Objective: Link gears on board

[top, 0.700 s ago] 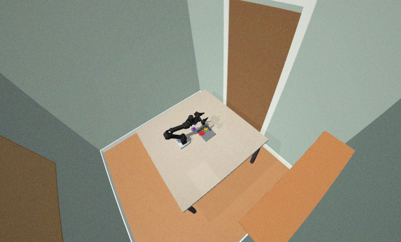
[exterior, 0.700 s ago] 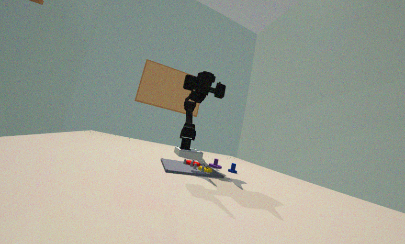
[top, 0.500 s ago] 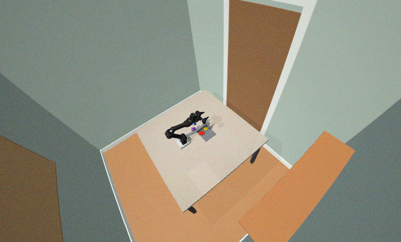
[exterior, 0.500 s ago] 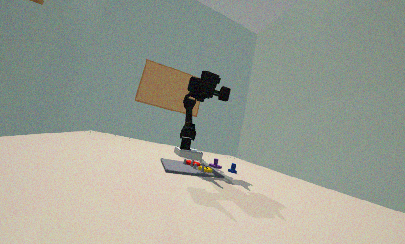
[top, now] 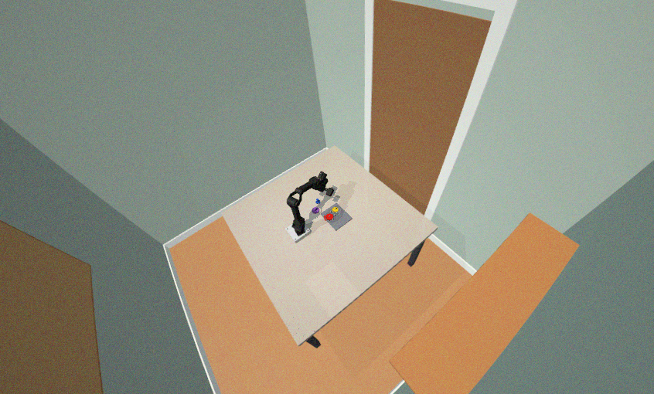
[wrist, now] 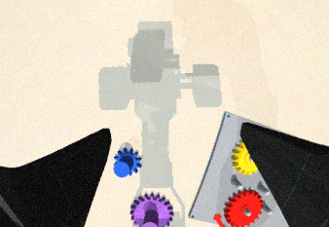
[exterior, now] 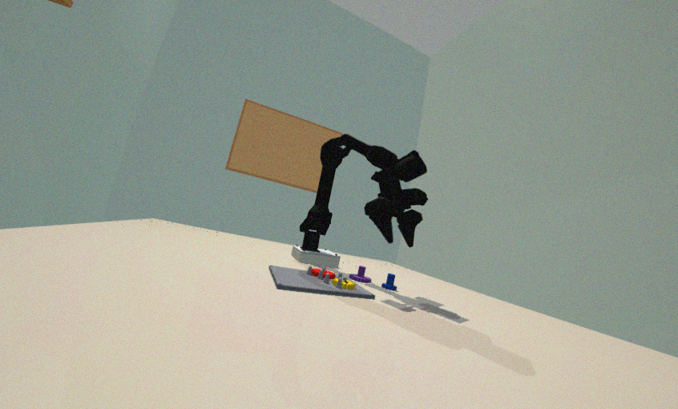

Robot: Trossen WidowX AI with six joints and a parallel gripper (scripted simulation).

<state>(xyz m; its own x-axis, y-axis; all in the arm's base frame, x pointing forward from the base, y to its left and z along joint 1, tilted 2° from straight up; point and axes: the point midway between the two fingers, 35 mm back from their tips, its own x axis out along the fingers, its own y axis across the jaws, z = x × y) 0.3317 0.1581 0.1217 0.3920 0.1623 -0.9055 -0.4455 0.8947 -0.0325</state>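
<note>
1. Loose gears: one blue gear [top: 318, 201] [exterior: 389, 282] [wrist: 127, 161] and one purple gear [top: 315, 210] [exterior: 360, 277] [wrist: 152, 208] stand on the counter [top: 378, 235] [exterior: 230, 345] [wrist: 58, 77], off the board. Each has an upright handle of matching colour. The purple gear is the wider of the two; the gears are near each other, not touching.
2. Grey board [top: 338, 224] [exterior: 291, 278] [wrist: 214, 174]: lies flat on the counter, near the purple gear. In the wrist view it is to the right of both loose gears.
3. Mounted gears: the red gear [top: 328, 217] [exterior: 323, 273] [wrist: 243, 208] and the yellow gear [top: 335, 209] [exterior: 345, 284] [wrist: 243, 160] sit on the board, apart from each other. A finger partly covers the yellow gear in the wrist view.
4. Pegs [exterior: 327, 278] [wrist: 263, 188]: short grey pegs project beside and between the mounted gears. The red arrow [wrist: 218, 217] is beside the red gear.
5. End effector [top: 325, 189] [exterior: 401, 244] [wrist: 177, 132]: raised above the counter, fingers angled downward and spread wide, with nothing between them.
6. Arm [top: 296, 212] [exterior: 325, 188]: rises from a white base [top: 298, 238] [exterior: 331, 261] and bends over toward the end effector.
</note>
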